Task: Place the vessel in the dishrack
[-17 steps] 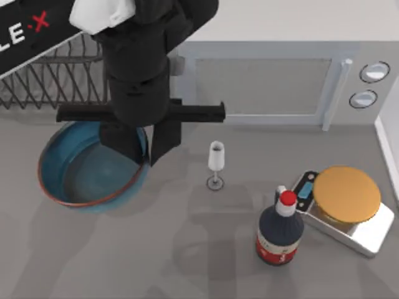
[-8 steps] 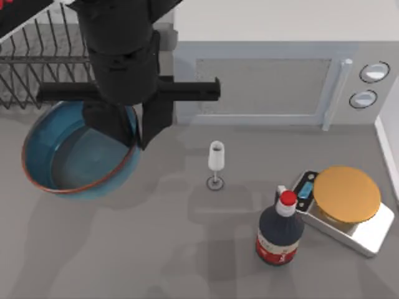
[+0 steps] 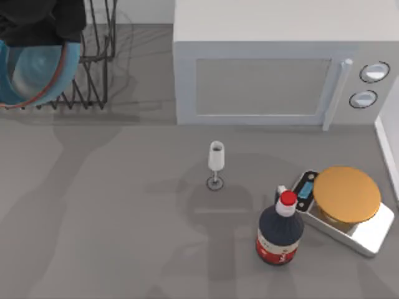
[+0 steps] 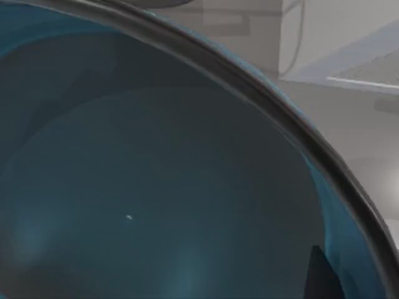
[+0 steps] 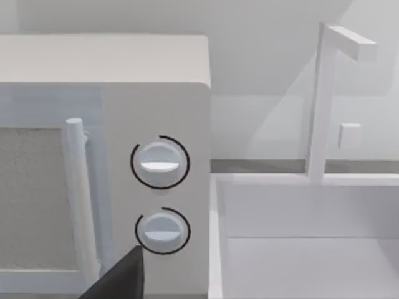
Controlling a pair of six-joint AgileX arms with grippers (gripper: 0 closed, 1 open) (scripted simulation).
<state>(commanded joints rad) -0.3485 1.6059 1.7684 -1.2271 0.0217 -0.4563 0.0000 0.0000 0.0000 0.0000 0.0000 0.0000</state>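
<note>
Evenly and softly lit from above, with no harsh glare anywhere. Broad, soft-edged grey shadows across the table (image 3: 124,237), plus a thin web of shadow lines cast by the dishrack (image 3: 93,56) onto the surface behind it. Faint pale sheen inside the bowl (image 4: 156,205) up close, its near rim soft and blurred.

A white microwave (image 5: 103,156) takes up the left side of the right wrist view, its upright bar handle (image 5: 84,199) beside two round knobs, an upper knob (image 5: 159,162) directly over a lower knob (image 5: 162,230). Just beside the microwave sits a white sink basin (image 5: 299,237), with a thin white angular faucet (image 5: 330,93) rising from its back rim. A dark fingertip (image 5: 121,277) of the right arm pokes in below the knobs.
</note>
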